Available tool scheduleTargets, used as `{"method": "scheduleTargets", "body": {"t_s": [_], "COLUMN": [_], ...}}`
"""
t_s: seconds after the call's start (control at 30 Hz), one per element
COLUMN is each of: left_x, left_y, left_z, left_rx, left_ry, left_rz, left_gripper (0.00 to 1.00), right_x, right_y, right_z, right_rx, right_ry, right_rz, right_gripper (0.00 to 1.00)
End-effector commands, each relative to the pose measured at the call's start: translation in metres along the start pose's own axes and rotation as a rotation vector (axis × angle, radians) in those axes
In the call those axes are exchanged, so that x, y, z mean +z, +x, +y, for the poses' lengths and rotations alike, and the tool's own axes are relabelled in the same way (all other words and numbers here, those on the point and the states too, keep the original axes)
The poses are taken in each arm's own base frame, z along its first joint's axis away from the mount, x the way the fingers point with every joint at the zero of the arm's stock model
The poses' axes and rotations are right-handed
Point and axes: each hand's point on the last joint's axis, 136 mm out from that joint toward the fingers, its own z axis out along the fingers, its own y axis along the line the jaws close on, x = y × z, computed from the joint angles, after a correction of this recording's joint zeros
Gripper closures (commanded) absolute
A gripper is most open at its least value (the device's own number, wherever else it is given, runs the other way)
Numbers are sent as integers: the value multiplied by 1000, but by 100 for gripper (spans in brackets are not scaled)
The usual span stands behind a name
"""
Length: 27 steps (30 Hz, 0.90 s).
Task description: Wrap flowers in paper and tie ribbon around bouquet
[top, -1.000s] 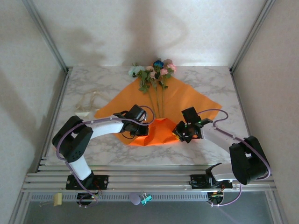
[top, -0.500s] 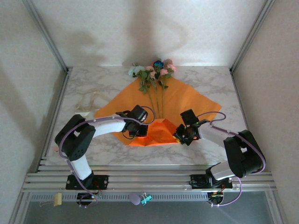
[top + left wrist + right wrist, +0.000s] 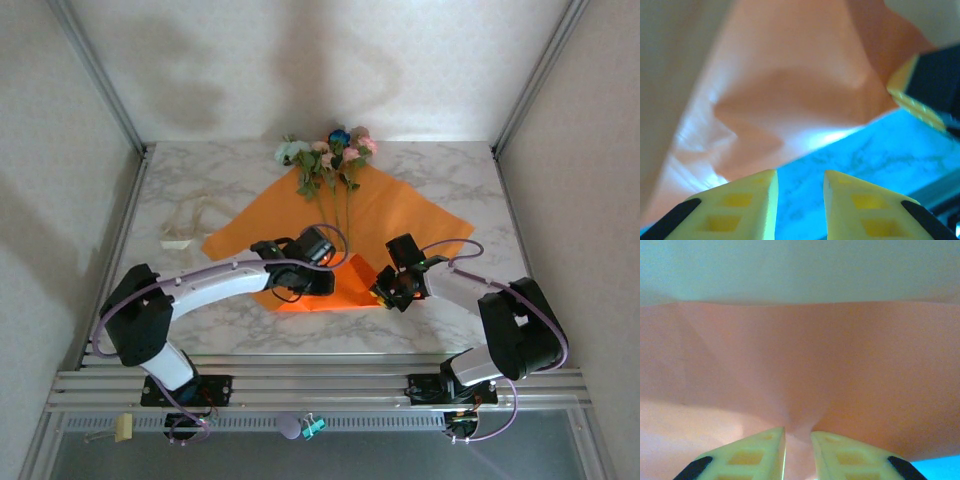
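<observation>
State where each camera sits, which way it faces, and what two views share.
Top external: above and behind the bases, looking down on the table; both arms show.
Left wrist: on the left arm, looking past the open left gripper at the raised paper.
Right wrist: on the right arm, looking along the right gripper, which pinches that paper.
Shared: all three show the orange paper.

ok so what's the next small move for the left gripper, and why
Probably ease the left gripper forward until the raised paper fold sits between its fingers, then close. Its jaws stand open with bare table between them and the fold just ahead, while the right gripper pinches the paper at its own side.
</observation>
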Motion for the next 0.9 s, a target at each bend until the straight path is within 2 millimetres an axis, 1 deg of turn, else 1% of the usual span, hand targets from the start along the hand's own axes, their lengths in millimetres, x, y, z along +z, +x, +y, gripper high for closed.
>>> {"method": "scheduleTargets", "body": {"t_s": [0.0,0.07,0.13,0.17,0.23,0.3,0.33,0.4,0.5,0.53,0.63,0.67,0.7,0.73,0.77,0.8,0.87], "left_x": [6,15,28,34,47,60,66,76,85,88,89,86,83,78,70,62,42], "left_y": [18,20,19,18,20,26,33,43,50,52,57,58,59,59,56,51,44], "left_z": [-10,-27,-39,-43,-48,-46,-44,-35,-9,4,36,43,46,44,37,28,-1], "left_rx": [-55,-63,-75,-83,-100,-121,-133,-142,-170,-192,-240,-255,-266,-276,-279,-278,-280], "left_ry": [65,161,225,245,282,288,290,267,210,183,130,120,126,142,165,196,293], "left_rz": [73,97,113,115,136,174,208,249,247,239,221,214,210,210,206,202,212], "left_gripper": [70,70,74,77,80,80,81,81,83,83,85,85,84,84,84,84,84], "right_x": [5,5,6,6,8,8,9,9,9,9,9,10,11,11,11,11,11], "right_y": [1,1,1,2,3,3,3,3,3,3,4,4,4,5,5,5,4], "right_z": [-42,-43,-44,-45,-46,-46,-46,-46,-47,-47,-51,-52,-52,-53,-53,-53,-51], "right_rx": [58,58,59,59,59,61,63,64,66,66,66,65,65,64,63,63,61], "right_ry": [165,167,166,167,167,168,168,168,169,170,182,184,186,187,188,188,183], "right_rz": [-9,-10,-11,-9,-4,-3,-2,-3,-3,-4,-1,1,2,4,6,8,6], "right_gripper": [76,76,76,75,75,75,75,75,75,75,75,75,75,75,75,75,75]}}
